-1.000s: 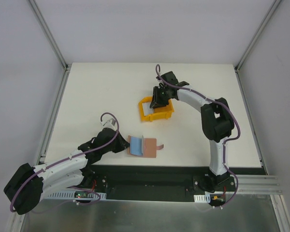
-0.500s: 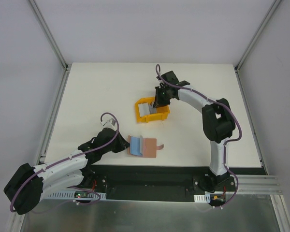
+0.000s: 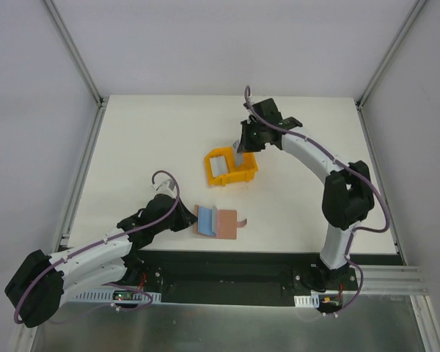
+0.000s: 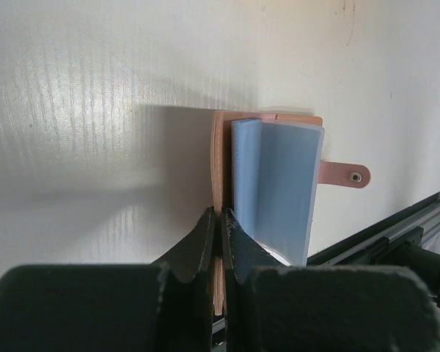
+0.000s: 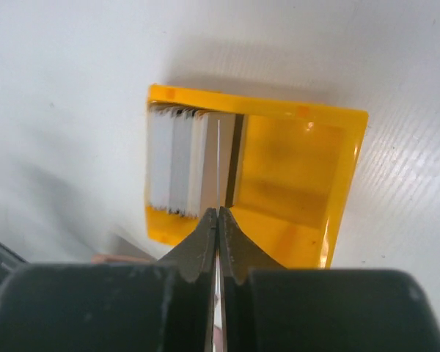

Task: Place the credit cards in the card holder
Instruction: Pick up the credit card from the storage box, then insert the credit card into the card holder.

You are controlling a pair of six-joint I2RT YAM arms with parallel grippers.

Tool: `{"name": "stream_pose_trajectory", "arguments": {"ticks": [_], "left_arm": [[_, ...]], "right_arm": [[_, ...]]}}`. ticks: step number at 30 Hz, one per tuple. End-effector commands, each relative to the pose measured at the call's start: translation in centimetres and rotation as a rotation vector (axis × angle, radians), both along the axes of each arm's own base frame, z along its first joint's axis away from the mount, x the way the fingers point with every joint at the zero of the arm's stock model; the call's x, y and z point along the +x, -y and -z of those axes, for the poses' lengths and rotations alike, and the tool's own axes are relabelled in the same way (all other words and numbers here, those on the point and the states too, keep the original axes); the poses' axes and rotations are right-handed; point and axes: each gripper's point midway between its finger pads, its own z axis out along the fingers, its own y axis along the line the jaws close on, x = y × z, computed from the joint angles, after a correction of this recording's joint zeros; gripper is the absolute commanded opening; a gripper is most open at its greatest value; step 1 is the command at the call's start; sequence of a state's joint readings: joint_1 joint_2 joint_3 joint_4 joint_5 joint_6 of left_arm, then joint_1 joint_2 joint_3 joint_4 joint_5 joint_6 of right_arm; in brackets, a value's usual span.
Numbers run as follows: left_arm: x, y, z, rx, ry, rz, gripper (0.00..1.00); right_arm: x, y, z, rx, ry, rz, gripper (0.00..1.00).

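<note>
Card holder [image 3: 224, 224] is seen lying open on the white table [image 3: 132, 147], close to the near edge, between the two arm bases. Its pinkish-brown inside is turned up. A pale grey-blue leaf [image 4: 279, 183] is raised from the left half and curled at the fold. The tab clasp [image 4: 343, 174], with one small stud, is stuck out from the right side.

Left gripper [image 4: 218, 214] is laid low at the holder's left edge. Its fingers are pressed together with only the thin brown edge of the holder between them. No gap is seen beside that edge.

A yellow bin [image 3: 244, 174] is set farther out on the table, beyond the holder and apart from it. The credit cards [image 5: 172, 165] are stacked on edge against the bin's left wall. They are pale and packed close; the count cannot be read. The rest of the bin floor is left bare yellow.

Right gripper [image 3: 242, 149] is held over the bin's far right part. Its fingers are closed almost fully on the held card [image 5: 218, 161], which is seen edge-on from the wrist as a thin white line. From above, this card is seen hanging below the fingers, its lower part over the bin. Whether its bottom edge touches the bin or the stack cannot be told. A dark stripe is noted just right of it in the wrist view.
</note>
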State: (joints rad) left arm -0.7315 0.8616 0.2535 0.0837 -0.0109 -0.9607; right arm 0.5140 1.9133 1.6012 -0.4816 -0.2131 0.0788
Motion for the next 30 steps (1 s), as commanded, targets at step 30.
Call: {"name": "stream_pose_trajectory", "arguments": {"ticks": [30], "left_arm": [[0.2,0.1,-0.6,-0.032,-0.001,-0.026,0.00]], "right_arm": [[-20.7,-9.1,1.3,0.215,-0.134,-0.042,0.01]]}}
